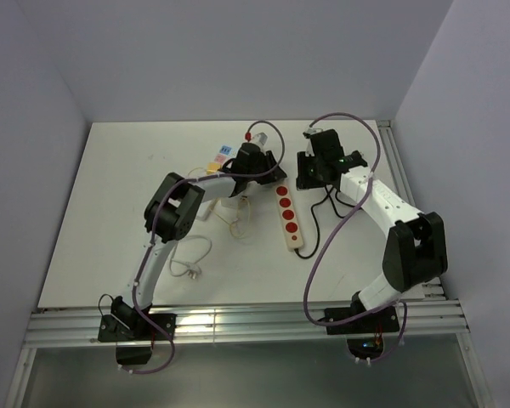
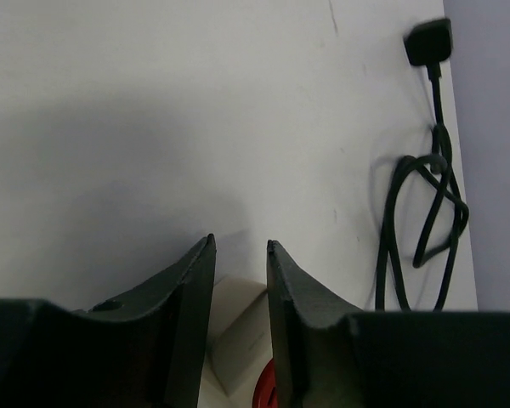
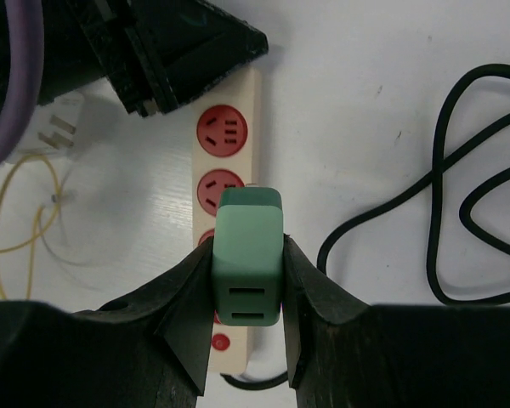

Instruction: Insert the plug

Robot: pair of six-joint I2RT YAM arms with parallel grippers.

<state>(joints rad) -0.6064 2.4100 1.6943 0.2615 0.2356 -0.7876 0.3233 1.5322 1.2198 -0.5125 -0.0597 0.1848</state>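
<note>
The right gripper (image 3: 247,248) clamped the green plug (image 3: 248,276) above the power strip (image 3: 223,161), not yet inserted. The left gripper (image 2: 240,251) straddled the strip's end; whether it gripped could not be determined.

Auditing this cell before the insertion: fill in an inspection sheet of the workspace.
Surface: white table, no spills seen.
Job's things: cream power strip with red sockets; green plug held over it.
Clutter: white plug, coloured labels.
End effectors: right end effector shut on green plug; left end effector over strip's far end, grip unclear.
Cables: black cable looped right of strip; thin yellow wire left.
Surroundings: plain walls, metal rails at near edge.
</note>
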